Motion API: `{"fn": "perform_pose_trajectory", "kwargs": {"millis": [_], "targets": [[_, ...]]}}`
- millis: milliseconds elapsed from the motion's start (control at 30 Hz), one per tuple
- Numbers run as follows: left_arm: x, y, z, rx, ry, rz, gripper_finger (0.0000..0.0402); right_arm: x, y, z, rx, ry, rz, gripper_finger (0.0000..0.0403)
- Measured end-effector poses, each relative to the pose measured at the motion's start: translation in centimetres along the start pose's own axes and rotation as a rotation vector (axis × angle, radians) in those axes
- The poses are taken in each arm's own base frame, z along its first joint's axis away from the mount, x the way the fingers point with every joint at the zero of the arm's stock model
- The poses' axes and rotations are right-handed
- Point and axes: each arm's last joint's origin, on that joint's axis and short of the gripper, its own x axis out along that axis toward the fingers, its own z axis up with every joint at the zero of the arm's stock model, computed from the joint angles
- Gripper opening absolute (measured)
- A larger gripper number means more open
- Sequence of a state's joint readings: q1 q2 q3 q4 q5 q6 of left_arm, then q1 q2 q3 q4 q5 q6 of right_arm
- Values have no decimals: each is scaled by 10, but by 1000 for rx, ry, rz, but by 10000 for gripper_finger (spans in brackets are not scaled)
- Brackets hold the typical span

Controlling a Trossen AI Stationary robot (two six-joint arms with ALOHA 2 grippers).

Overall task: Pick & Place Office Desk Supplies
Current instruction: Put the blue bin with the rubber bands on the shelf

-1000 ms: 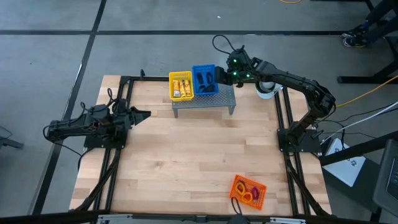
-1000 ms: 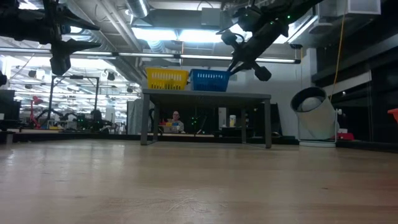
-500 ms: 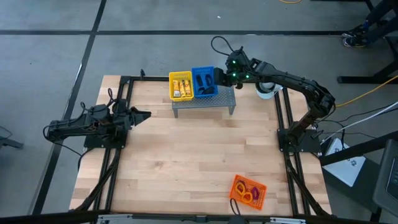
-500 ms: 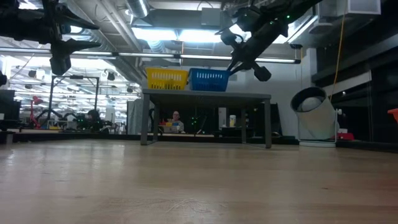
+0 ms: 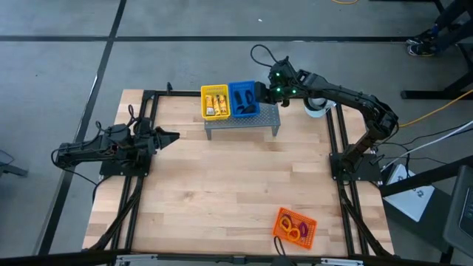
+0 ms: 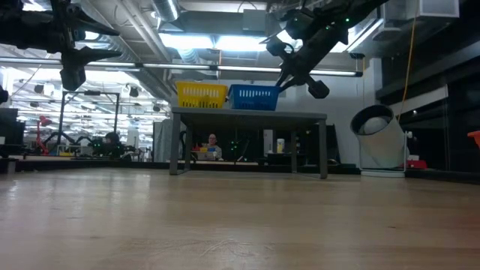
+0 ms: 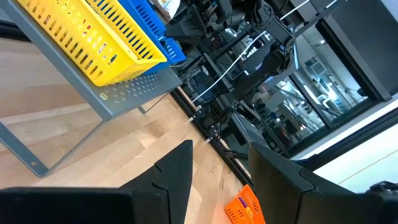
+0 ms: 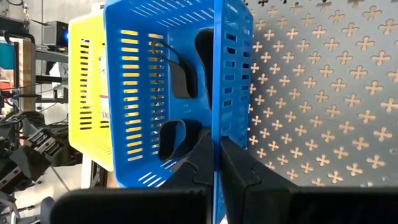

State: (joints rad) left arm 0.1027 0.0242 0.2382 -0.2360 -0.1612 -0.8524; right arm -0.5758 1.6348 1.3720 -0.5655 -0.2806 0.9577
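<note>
While the right gripper [image 8: 216, 163] stays clenched on the blue slotted plastic tray's [image 5: 243, 98] wall, that tray sits on the grey perforated metal stand [image 5: 260, 118] beside the yellow slotted tray [image 5: 215, 102]. Three trays show: blue holding black clips [image 8: 181, 79], yellow holding yellow-and-white packets [image 5: 215, 101], orange [image 5: 295, 227] at the table's near edge holding coloured loops [image 5: 293, 229]. The left gripper [image 7: 221, 168] waits parted, empty, at the left edge.

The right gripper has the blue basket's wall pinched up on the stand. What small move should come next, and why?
Probably opening the right gripper to let go of the wall. The right gripper is shut on the right wall of the blue basket, which sits on the grey stand close beside the yellow basket. The basket is already in place beside its neighbour, so it can be released. The left gripper waits at the table's left edge.
</note>
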Motion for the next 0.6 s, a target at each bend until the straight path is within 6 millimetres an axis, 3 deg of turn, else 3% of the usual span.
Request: {"fn": "perform_pose_trajectory", "kwargs": {"millis": [400, 600], "targets": [[0, 0, 0, 1, 0, 1, 155, 0, 0, 0, -4, 13, 9, 9], [0, 0, 0, 1, 0, 1, 155, 0, 0, 0, 9, -6, -4, 63]]}}
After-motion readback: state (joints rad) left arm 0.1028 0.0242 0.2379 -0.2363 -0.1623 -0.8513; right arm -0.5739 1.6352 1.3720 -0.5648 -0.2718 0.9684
